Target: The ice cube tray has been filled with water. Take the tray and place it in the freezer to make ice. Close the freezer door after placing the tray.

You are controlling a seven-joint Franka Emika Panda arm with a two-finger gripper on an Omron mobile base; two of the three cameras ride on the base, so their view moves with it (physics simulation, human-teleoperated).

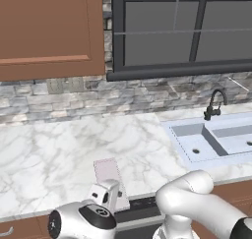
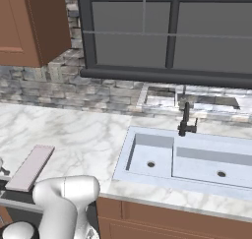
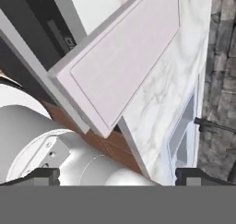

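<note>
The pale pink-lilac ice cube tray [image 1: 107, 172] lies flat on the marble counter [image 1: 49, 149], and its near end juts out over the front edge. From the other side the tray [image 2: 30, 166] sits at the counter's left front. In the hand view the tray [image 3: 124, 57] looms large just ahead. My gripper [image 1: 109, 193] hovers at the tray's near end, low by the counter edge. It is open, with the two fingertips [image 3: 44, 174] set wide apart and nothing between them. The freezer and its door are out of view.
A double sink [image 1: 216, 139] with a dark faucet [image 1: 214, 104] lies to the right of the tray. Behind are a stone backsplash [image 1: 74, 98], a dark-framed window [image 1: 182, 31] and a brown wall cabinet [image 1: 47, 29]. A dark appliance top [image 1: 142, 206] sits under the counter edge.
</note>
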